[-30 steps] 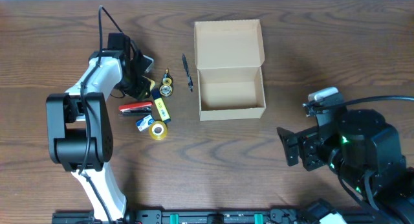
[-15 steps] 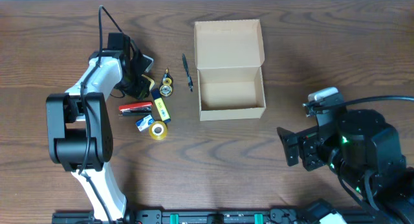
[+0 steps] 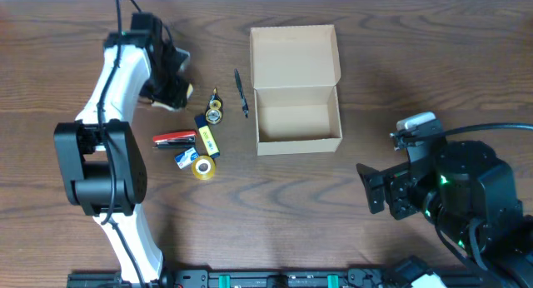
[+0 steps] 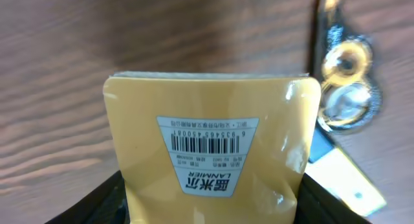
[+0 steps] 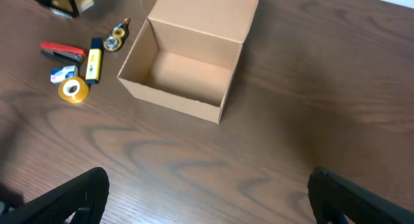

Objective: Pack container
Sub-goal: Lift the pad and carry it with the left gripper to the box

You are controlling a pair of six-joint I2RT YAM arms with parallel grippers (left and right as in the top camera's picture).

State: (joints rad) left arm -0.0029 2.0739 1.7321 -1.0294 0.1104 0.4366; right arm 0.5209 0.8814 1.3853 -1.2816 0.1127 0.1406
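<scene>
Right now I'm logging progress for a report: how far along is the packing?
Done: nothing yet; the container stands open and empty. In hand: the left gripper holds a yellow pad packet, away from the container. Left: the pen, red stapler, highlighter and tape roll, among others, lie on the table, unpacked.

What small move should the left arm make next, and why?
Probably swing right toward the container. The left gripper grips the pale yellow pad, the container stands open and empty, and the pen lies on the table between them, so travelling above table height seems wise.
</scene>
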